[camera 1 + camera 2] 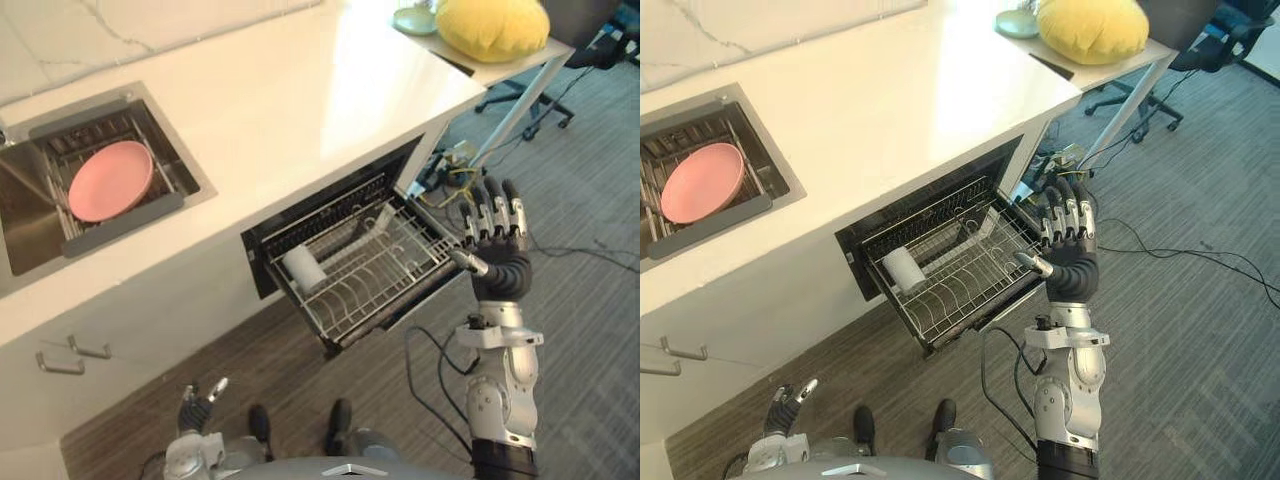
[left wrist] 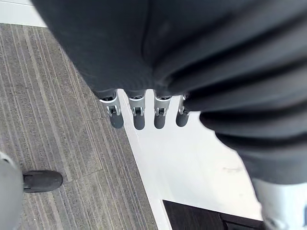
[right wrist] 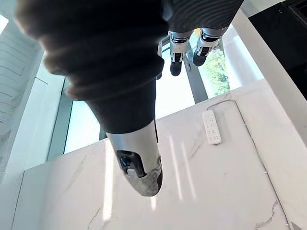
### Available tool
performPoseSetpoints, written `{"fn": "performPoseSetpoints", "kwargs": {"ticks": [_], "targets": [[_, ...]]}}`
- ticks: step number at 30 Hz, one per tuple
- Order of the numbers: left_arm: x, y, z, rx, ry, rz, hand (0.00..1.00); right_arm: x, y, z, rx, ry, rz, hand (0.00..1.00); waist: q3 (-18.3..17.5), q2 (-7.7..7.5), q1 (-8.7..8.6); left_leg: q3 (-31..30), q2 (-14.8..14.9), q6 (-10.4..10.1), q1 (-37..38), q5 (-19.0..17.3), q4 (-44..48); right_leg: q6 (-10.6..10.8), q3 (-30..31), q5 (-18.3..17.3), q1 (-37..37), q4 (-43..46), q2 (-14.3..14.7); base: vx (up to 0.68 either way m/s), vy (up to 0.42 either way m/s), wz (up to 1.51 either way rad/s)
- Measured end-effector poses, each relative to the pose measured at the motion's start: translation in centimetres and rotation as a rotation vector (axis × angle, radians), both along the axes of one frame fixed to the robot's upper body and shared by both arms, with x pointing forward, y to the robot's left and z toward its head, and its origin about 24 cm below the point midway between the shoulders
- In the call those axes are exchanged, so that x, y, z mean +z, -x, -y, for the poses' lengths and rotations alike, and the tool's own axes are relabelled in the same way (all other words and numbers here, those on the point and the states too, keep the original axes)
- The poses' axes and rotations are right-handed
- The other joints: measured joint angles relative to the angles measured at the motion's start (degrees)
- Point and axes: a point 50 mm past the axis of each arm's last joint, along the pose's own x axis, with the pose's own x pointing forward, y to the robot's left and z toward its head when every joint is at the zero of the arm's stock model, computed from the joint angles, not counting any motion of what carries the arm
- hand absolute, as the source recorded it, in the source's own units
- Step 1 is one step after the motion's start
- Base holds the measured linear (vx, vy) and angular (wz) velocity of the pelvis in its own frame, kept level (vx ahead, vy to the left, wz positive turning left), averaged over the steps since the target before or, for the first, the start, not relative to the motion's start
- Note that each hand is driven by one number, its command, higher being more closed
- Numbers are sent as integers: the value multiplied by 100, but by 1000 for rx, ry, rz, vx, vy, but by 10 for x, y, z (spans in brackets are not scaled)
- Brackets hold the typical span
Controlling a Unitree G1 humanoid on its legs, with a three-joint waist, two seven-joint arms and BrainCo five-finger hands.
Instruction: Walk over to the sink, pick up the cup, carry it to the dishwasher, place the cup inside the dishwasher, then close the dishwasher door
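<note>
The white cup (image 1: 303, 268) lies on its side in the left part of the wire rack (image 1: 395, 262) of the dishwasher, which is pulled out from under the counter. My right hand (image 1: 497, 245) is raised just off the rack's right edge, open, with straight fingers (image 3: 175, 61) and nothing in it. My left hand (image 1: 197, 410) hangs low beside the cabinet front, away from the dishwasher. Its fingers (image 2: 138, 115) are straight and hold nothing.
A steel sink (image 1: 25, 240) at the left holds a pink plate (image 1: 110, 180) on a rack. The white counter (image 1: 300, 100) runs above the dishwasher. A yellow cushion (image 1: 492, 25) lies on a side table at the back right. Cables (image 1: 580, 250) trail over the floor on the right.
</note>
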Motion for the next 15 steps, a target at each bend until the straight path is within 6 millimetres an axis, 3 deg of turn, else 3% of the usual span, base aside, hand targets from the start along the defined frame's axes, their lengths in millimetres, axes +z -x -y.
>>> {"fn": "performPoseSetpoints", "kwargs": {"ticks": [5, 9, 12, 15], "targets": [[-4, 6, -1, -4, -14, -53, 0, -3, 1, -3, 38, -2, -5, 0, -156, 20, 1, 80, 1, -24, 148, -67, 36, 23, 109, 32, 148, -93, 25, 1, 11, -10], [-5, 13, -6, 49, -27, -72, 0, -7, 0, -12, 120, 12, -26, 0, -193, 73, 46, 111, 79, -28, 15, -375, 585, 13, 134, -25, 272, -11, 20, -13, -5, -4], [-3, 11, -8, 90, -34, -57, 0, -12, -1, -15, 153, 8, -64, 0, -177, 125, 90, -366, 97, -3, -482, -521, 1260, 4, -409, -257, 255, 314, -82, -43, -10, 84], [-1, 16, -13, 161, -49, -40, 0, -11, -3, -20, 175, 21, -69, 0, -134, 186, 298, -18, 226, -14, -607, -665, 1295, -13, -875, -413, 277, 537, -176, -85, -6, 83]]}}
